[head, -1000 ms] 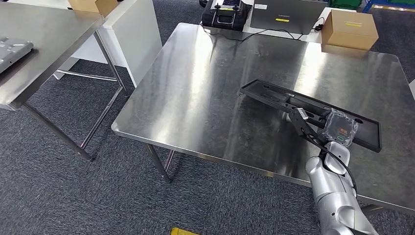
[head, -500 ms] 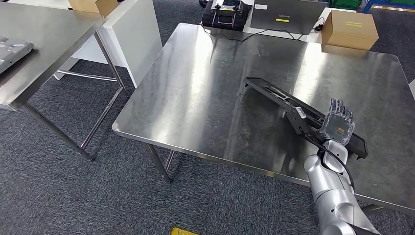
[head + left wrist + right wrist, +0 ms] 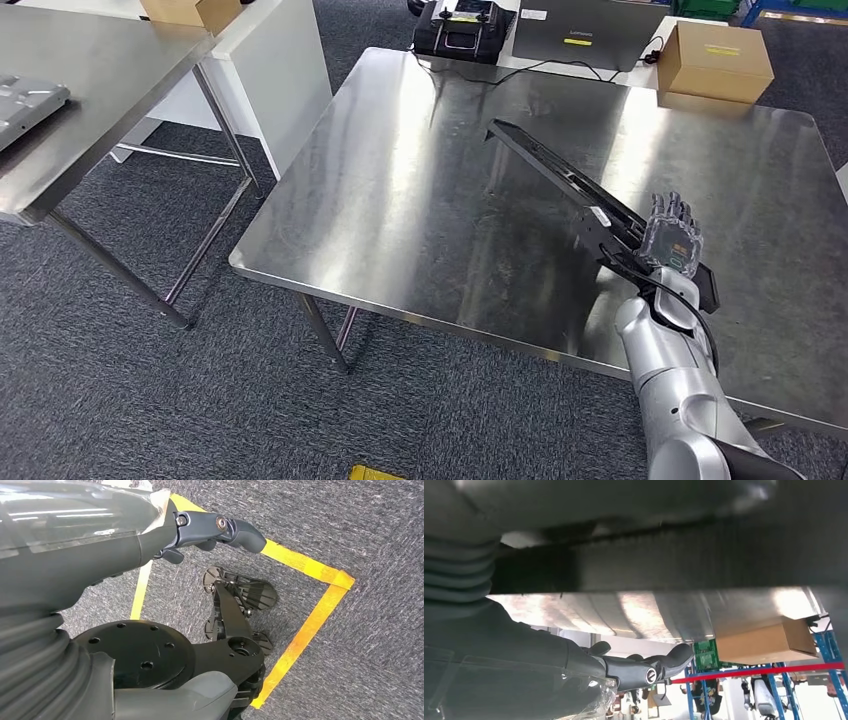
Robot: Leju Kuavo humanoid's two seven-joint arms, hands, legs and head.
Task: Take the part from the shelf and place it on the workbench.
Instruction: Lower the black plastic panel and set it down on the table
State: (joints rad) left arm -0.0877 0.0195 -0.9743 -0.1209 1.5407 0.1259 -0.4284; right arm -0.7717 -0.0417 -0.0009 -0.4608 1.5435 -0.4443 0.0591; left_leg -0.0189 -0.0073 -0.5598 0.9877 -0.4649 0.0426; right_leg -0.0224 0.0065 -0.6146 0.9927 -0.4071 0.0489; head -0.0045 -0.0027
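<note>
The part [image 3: 560, 178] is a long black flat frame. It hangs tilted over the steel workbench [image 3: 400, 200], its far end raised toward the table's middle and its near end low by the front right edge. My right hand [image 3: 672, 243] grips that near end, fingers pointing up behind it. In the right wrist view the part [image 3: 674, 565] crosses as a dark band close above my fingers [image 3: 644, 671], with the shiny tabletop [image 3: 624, 612] beyond. My left hand [image 3: 100, 555] hangs over the carpet with its fingers apart and holds nothing.
A cardboard box [image 3: 715, 60], a grey laptop [image 3: 585, 30] and a black device [image 3: 458, 25] sit along the workbench's far edge. Another steel table [image 3: 100, 70] with a grey part [image 3: 25, 100] stands at the left. Yellow tape [image 3: 310, 625] marks the floor.
The part lay flat across the workbench a second ago. Its far end has risen and swung toward the table's middle, and my right hand has turned with it, fingers now upright.
</note>
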